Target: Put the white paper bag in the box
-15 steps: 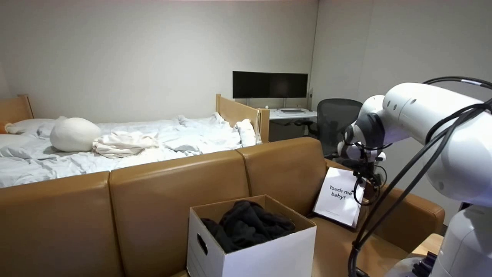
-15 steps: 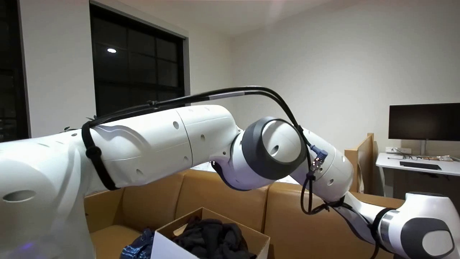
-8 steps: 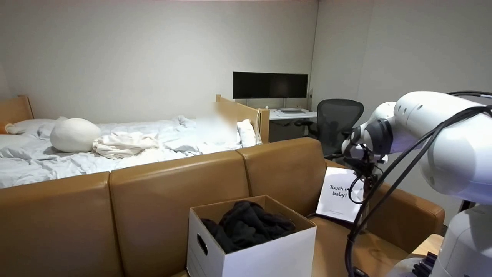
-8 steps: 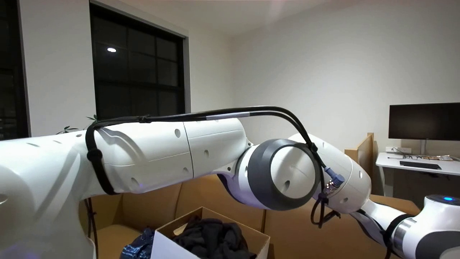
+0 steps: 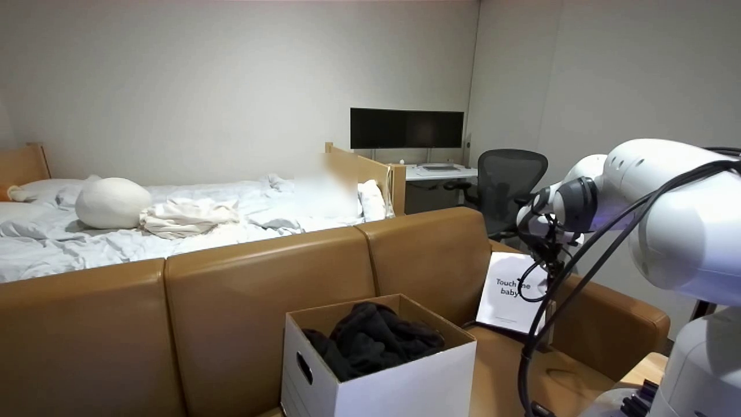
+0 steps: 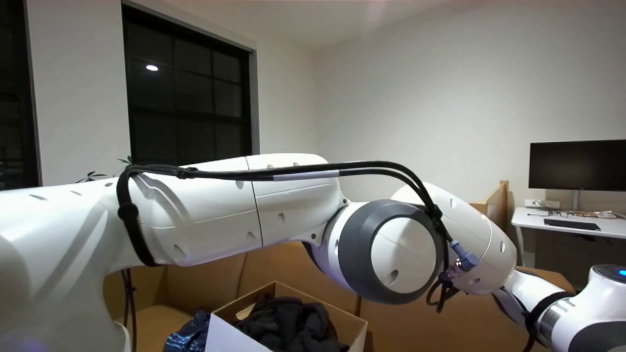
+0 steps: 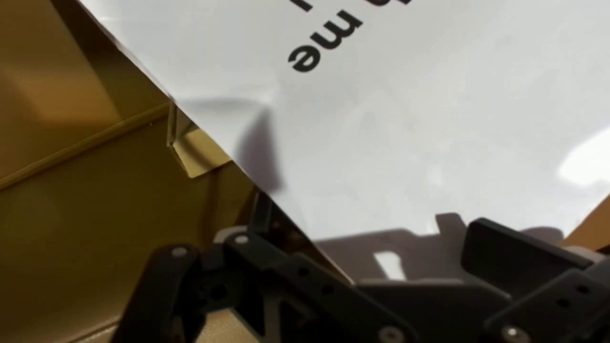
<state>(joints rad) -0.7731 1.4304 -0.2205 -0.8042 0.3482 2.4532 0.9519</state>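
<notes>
The white paper bag, printed with dark text, leans upright against the sofa at its far right end. My gripper hangs at the bag's upper right side. From the wrist, the bag fills most of the picture, with a corner reaching in between my open gripper's jaws. One of the fingers is in front of the bag's face; the opposite one is partly hidden behind its edge. Contact cannot be told. The white box, holding dark fabric, stands on the sofa to the bag's left.
The brown sofa backrest rises behind the box, and an armrest is beyond the bag. Black arm cables loop in front of the bag. Dark blue cloth lies beside the box. A tan card corner shows behind the bag's edge.
My arm has moved a little way at about the same height, stretching further out. The bag has turned a little where it leans. The box has stayed put.
</notes>
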